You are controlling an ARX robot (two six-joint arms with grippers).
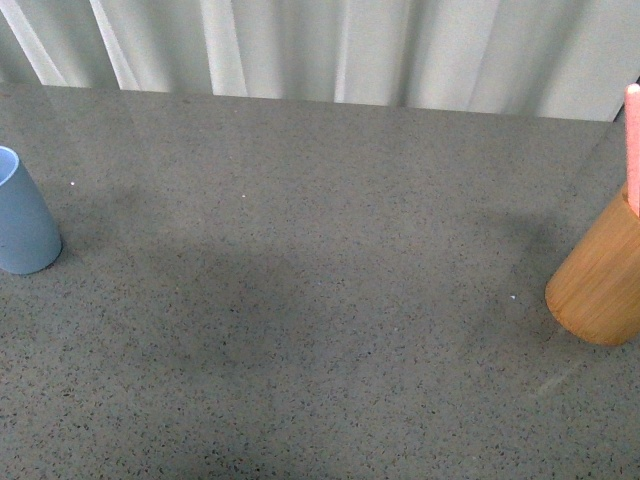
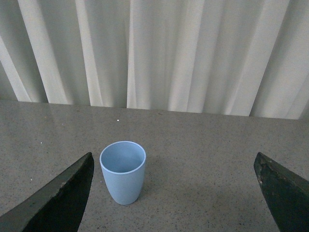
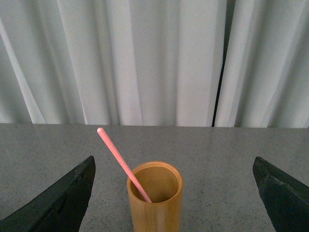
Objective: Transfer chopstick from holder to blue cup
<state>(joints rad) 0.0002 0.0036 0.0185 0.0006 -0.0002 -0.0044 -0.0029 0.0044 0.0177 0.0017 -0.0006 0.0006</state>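
Observation:
The blue cup point(image 1: 24, 222) stands upright at the table's far left; neither arm shows in the front view. The tan wooden holder point(image 1: 601, 277) stands at the far right with the pink chopstick point(image 1: 632, 140) sticking up out of it. In the left wrist view the empty blue cup point(image 2: 122, 172) stands ahead of my open left gripper point(image 2: 174, 193), nearer one finger point(image 2: 58, 198). In the right wrist view the holder point(image 3: 155, 198) stands between the wide-open jaws of my right gripper point(image 3: 174, 193), and the chopstick point(image 3: 121, 162) leans inside it.
The grey speckled table point(image 1: 320, 300) stretches between cup and holder. A white pleated curtain point(image 1: 330, 45) hangs behind the table's far edge.

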